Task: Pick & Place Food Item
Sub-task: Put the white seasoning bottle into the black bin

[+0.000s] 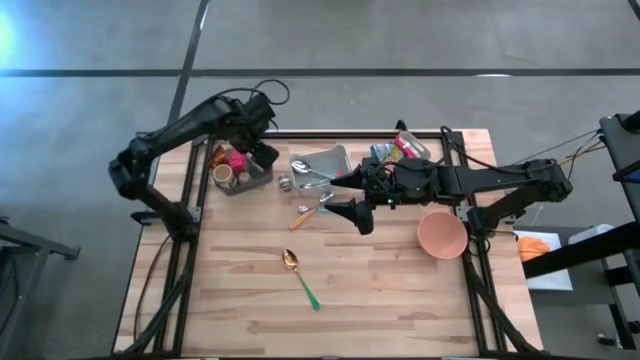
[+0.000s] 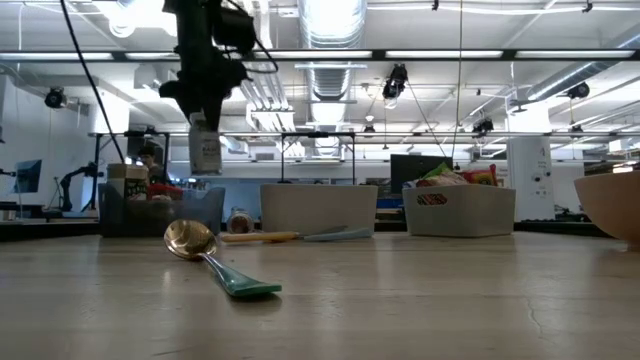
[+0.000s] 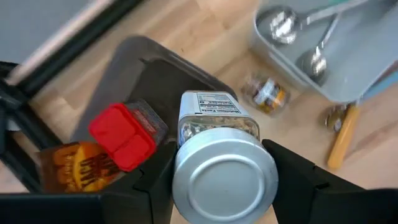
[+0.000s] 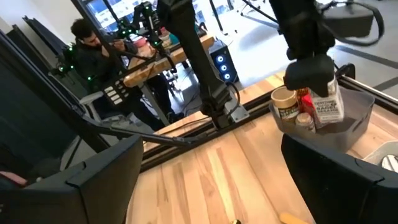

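Left gripper (image 3: 217, 171) pinched the spice jar (image 3: 221, 155) by its sides, just above the dark bin (image 3: 134, 68). Rigid, smooth, probably light and slippery, so a grip below the metal lid looked safest. Right gripper (image 4: 211, 171) hung spread wide, well apart from the bin.

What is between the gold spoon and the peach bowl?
Nothing: in the high view, only bare table lies between the gold spoon and the peach bowl.
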Robot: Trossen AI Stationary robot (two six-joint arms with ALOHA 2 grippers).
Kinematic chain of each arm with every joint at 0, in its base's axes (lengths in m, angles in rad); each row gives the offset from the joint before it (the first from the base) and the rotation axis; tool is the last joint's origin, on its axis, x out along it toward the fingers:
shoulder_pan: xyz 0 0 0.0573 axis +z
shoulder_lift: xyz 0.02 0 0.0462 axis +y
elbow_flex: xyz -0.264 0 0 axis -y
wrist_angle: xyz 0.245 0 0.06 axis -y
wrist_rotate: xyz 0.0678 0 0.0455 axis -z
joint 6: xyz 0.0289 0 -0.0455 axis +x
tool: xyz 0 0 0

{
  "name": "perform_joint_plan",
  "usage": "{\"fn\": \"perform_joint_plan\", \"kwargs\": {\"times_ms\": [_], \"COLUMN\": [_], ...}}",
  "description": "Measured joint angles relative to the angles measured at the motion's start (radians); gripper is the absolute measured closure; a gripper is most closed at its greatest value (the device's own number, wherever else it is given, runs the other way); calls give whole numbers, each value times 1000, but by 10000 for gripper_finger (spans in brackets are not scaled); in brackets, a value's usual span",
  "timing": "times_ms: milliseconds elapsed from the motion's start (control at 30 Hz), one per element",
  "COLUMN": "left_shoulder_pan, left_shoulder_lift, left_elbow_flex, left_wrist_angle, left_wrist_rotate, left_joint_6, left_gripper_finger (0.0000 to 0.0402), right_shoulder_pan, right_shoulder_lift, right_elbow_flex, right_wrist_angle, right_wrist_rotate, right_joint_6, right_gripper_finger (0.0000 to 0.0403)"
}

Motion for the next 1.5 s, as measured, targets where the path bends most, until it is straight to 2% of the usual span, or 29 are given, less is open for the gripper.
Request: {"fn": "perform_joint_plan", "kwargs": {"times_ms": [133, 333, 733, 1167, 1500], "left_shoulder_pan": [29, 59, 69, 74, 74], "left_shoulder_lift": [55, 113, 191, 191, 187], "left_elbow_flex": [0, 0, -34, -173, -185], "left_wrist_angle": [-3, -9, 15, 87, 96], "left_wrist_rotate": [41, 44, 85, 112, 114], "left_joint_6": [26, 65, 156, 182, 181], "left_gripper_finger": [207, 207, 207, 207, 207], "right_shoulder_pan": [0, 0, 0, 2, 2], "right_shoulder_lift": [0, 0, 0, 0, 0], "right_elbow_flex": [-2, -2, -2, -2, -2], "right_wrist_angle": [0, 0, 0, 0, 0], "right_wrist_rotate": [0, -7, -11, -11, -12], "right_joint_6": [7, 7, 7, 7, 25], "right_gripper_finger": [25, 25, 25, 25, 25]}}
